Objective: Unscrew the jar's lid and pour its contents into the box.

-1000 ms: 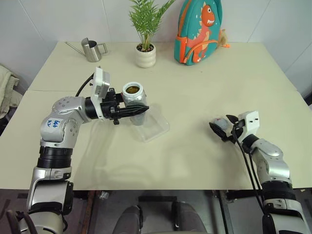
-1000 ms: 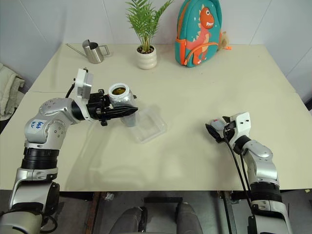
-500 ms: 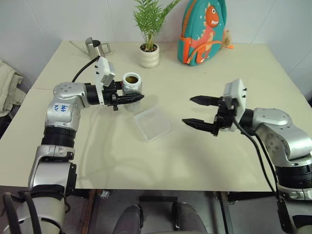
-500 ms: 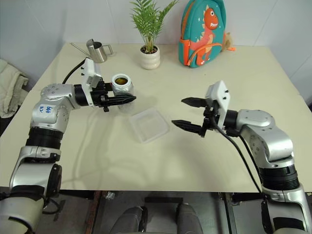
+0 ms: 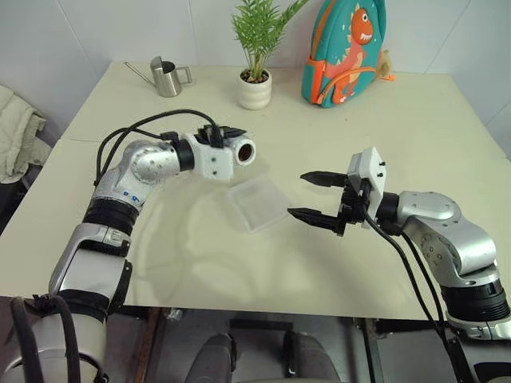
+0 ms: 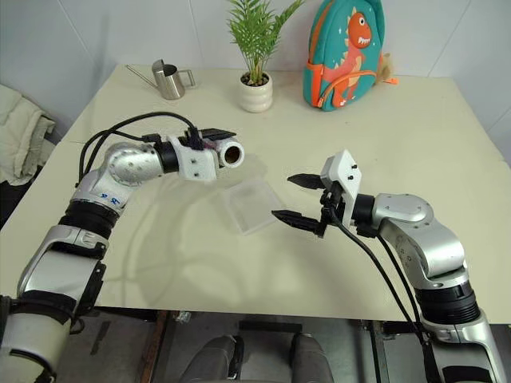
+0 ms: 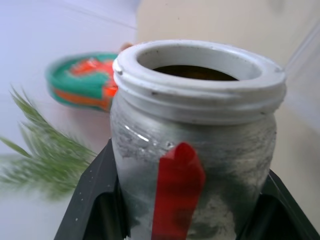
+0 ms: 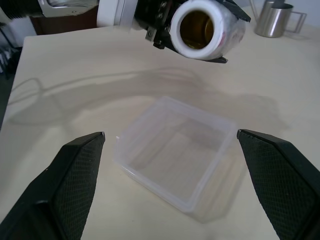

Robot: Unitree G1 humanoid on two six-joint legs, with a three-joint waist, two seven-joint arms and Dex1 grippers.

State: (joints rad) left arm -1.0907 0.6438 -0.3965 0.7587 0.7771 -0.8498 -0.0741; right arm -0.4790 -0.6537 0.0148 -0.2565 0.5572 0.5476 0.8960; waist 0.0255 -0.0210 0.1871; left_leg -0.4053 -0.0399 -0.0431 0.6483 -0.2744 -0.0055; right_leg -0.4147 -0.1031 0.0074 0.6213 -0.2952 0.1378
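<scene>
My left gripper (image 5: pixel 231 142) is shut on the jar (image 5: pixel 242 151), a small silver-grey jar with a red mark (image 7: pixel 178 190) on its side. The jar lies tipped on its side in the air, its open mouth (image 8: pixel 199 26) facing my right gripper. Brown contents (image 7: pixel 195 73) show inside it. Just below and in front of the mouth, the shallow clear box (image 5: pixel 257 203) sits on the table. My right gripper (image 5: pixel 298 195) hovers open beside the box, nothing between its fingers (image 8: pixel 75 175). The lid is out of view.
At the table's far side stand a steel watering can (image 5: pixel 166 77), a white plant pot (image 5: pixel 254 88) with a green plant, and a teal dinosaur backpack (image 5: pixel 347 49). A cloth (image 5: pixel 16 132) lies off the table's left edge.
The left wrist has rolled, turning the jar from upright to lying on its side above the box's edge. The right gripper rose from the table at the right and came in beside the box, open.
</scene>
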